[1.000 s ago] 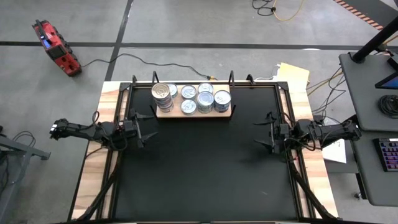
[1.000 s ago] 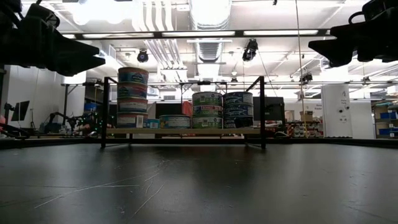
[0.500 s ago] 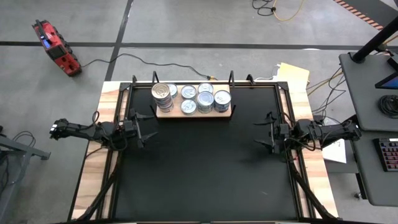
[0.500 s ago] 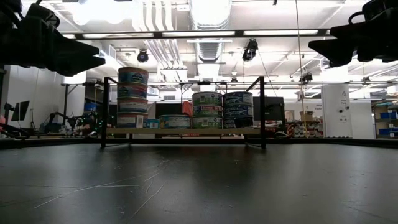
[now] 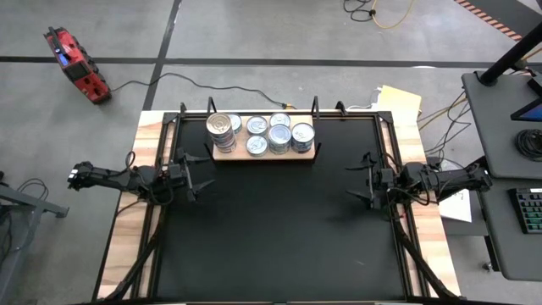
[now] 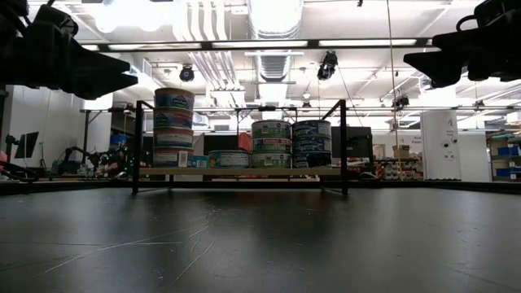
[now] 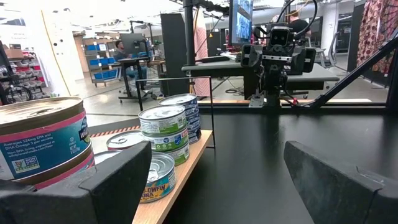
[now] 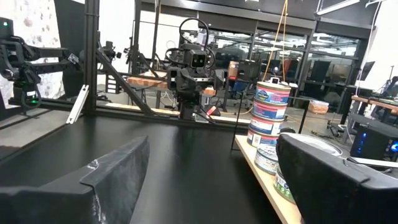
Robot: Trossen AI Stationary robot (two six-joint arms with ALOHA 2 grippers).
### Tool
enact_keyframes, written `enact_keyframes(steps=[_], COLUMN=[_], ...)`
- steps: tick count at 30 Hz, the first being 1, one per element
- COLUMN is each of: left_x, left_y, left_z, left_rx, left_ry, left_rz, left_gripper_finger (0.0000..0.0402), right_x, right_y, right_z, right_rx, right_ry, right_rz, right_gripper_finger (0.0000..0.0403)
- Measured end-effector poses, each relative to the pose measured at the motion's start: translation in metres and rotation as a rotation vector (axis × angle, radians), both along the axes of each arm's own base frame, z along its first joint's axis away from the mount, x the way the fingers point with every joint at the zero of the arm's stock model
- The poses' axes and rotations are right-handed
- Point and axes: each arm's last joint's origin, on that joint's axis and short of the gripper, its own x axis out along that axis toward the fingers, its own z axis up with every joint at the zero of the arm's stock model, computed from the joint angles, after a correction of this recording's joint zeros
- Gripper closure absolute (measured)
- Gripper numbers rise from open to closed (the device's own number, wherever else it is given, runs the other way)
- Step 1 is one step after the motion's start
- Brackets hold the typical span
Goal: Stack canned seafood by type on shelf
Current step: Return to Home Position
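The canned seafood (image 5: 279, 135) stands in stacks on the shelf (image 5: 230, 156), a light-brown board at the table's far edge. The tallest stack (image 5: 223, 129) is at the board's left end and shows in the low view as several cans high (image 6: 173, 126). Lower stacks (image 6: 271, 142) stand to its right. My left gripper (image 5: 201, 174) hovers open at the table's left side, pointing level toward the middle. My right gripper (image 5: 354, 182) hovers open at the right side, facing it. Neither has anything between its fingers.
A black frame with upright posts (image 6: 343, 146) runs round the table. The black tabletop (image 5: 279, 229) lies bare between the arms and toward the near edge. Wooden strips (image 5: 127, 246) border the table's left and right sides. The left wrist view shows the cans (image 7: 163, 127) close beside that gripper.
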Motion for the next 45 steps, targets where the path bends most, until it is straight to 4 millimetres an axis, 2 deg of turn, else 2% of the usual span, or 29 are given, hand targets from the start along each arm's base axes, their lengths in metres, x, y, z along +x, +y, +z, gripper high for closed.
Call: enact_keyframes(steps=[10, 29, 45], left_x=[0.0, 0.0, 0.0], left_y=[0.0, 0.0, 0.0], left_z=[0.0, 0.0, 0.0], left_rx=[0.0, 0.0, 0.0], left_ry=[0.0, 0.0, 0.0], left_rz=[0.0, 0.0, 0.0], left_gripper_finger=[0.0051, 0.0051, 0.0051], right_x=[0.0, 0.0, 0.0], right_y=[0.0, 0.0, 0.0], right_z=[0.0, 0.0, 0.0], right_rx=[0.0, 0.0, 0.0], right_ry=[0.0, 0.0, 0.0], right_rz=[0.0, 0.0, 0.0], right_gripper_finger=[0.0078, 0.0055, 0.0077])
